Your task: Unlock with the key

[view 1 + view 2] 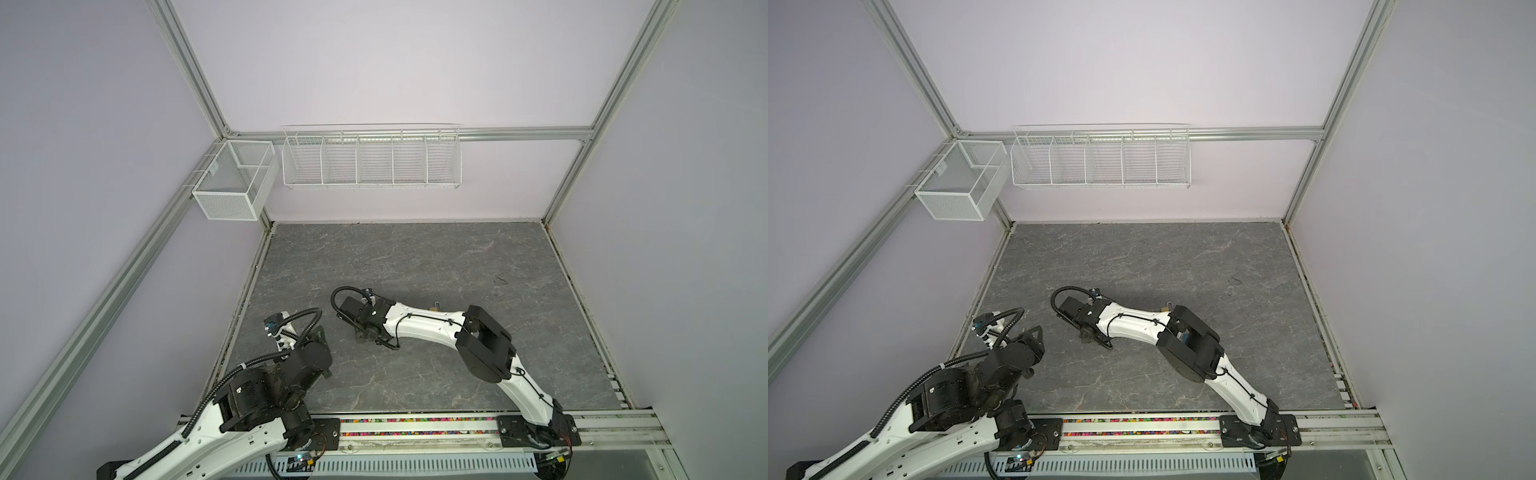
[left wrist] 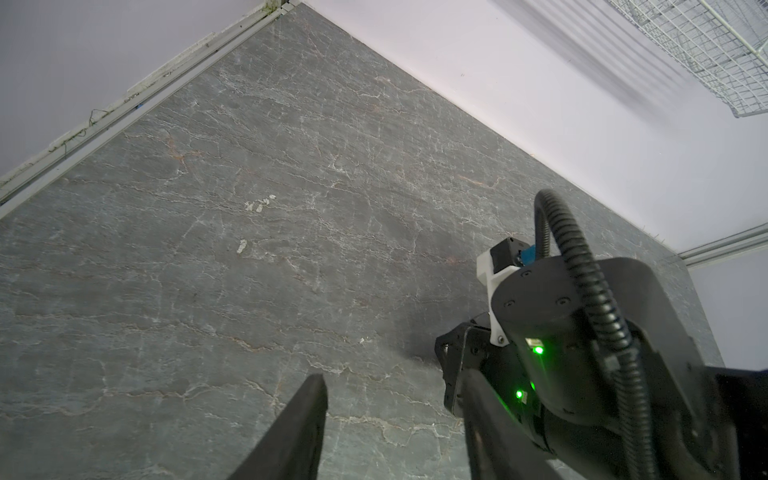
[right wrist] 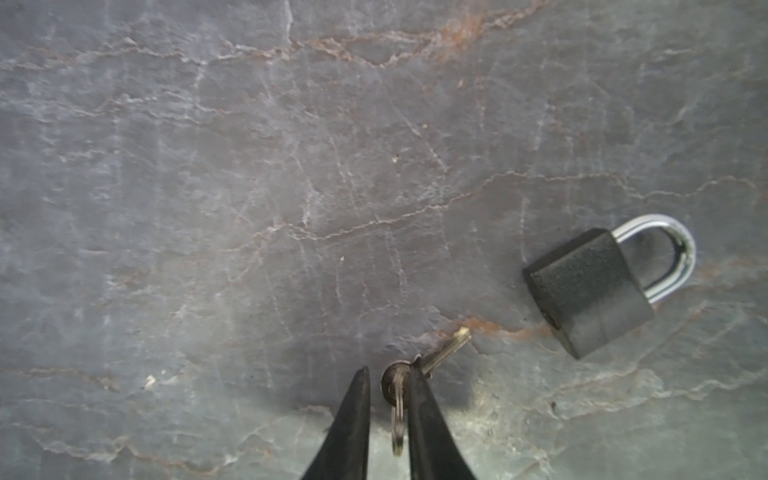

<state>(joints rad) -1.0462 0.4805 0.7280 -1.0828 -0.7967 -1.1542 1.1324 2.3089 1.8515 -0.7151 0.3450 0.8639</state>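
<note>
We are straddling the key (image 3: 446, 351) with our right claw (image 3: 390, 372) on the grey surface (image 3: 249, 166).
The right claw is standing narrowly apart around the key's head, one finger touching it, the other just clear. The padlock (image 3: 590, 291) is lying flat nearby, its shackle closed. Our left claw (image 2: 395, 382) is hanging apart, gripping nothing.
</note>
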